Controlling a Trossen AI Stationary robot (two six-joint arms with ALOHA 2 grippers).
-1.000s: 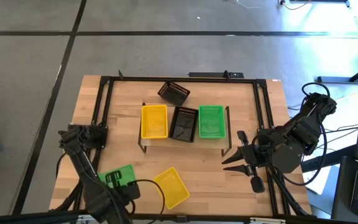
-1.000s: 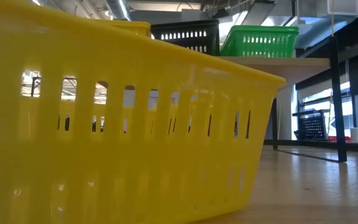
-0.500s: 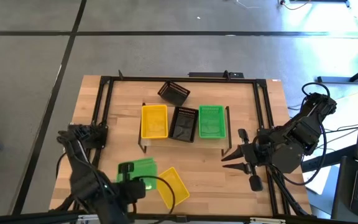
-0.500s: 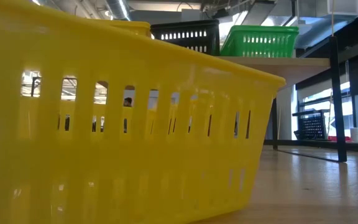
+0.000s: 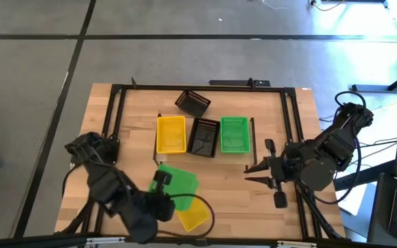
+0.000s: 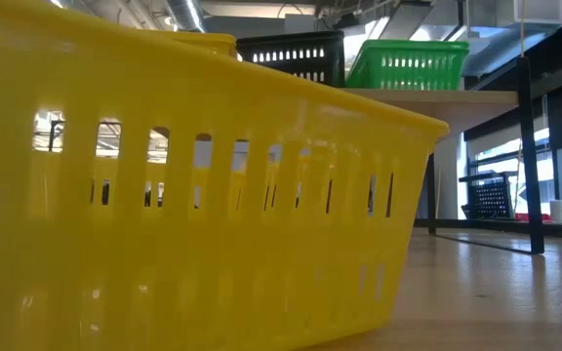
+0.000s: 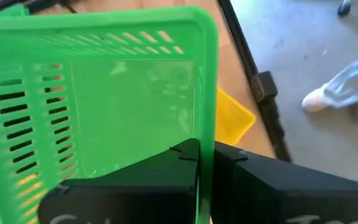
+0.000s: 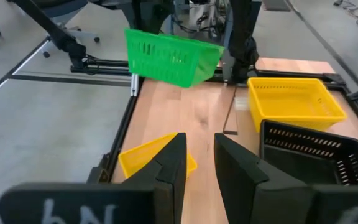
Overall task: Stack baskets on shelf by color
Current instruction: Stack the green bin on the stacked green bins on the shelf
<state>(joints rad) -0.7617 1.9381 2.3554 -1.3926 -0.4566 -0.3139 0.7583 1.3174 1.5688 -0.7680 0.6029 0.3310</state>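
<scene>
The shelf (image 6: 437,96) carries a yellow basket (image 5: 171,133), a black basket (image 5: 204,136) and a green basket (image 5: 234,133) side by side. A second black basket (image 5: 193,103) lies tilted on the table behind it. A loose yellow basket (image 5: 193,212) rests on the table near the front edge. My left gripper (image 7: 205,155) is shut on another green basket (image 5: 178,183), held in the air in front of the shelf. My right gripper (image 5: 256,173) hovers open to the right of the shelf, with nothing between its fingers. My left gripper pinches one side wall of the green basket at its rim (image 7: 205,127), one finger inside the basket and one outside. The basket is lifted clear of the table and hangs tilted (image 8: 169,57), above the loose yellow basket.
Black rails (image 5: 116,124) frame the wooden tabletop on its left, far and right sides. The loose yellow basket (image 6: 164,195) fills most of the low view. Bare wood (image 5: 229,200) lies between the shelf and the front edge, on the right.
My left gripper has risen from the table's near left corner and gone right and toward the shelf, rolling its wrist. The green basket has come up off the table with it, turned about, and now hangs over the loose yellow basket.
</scene>
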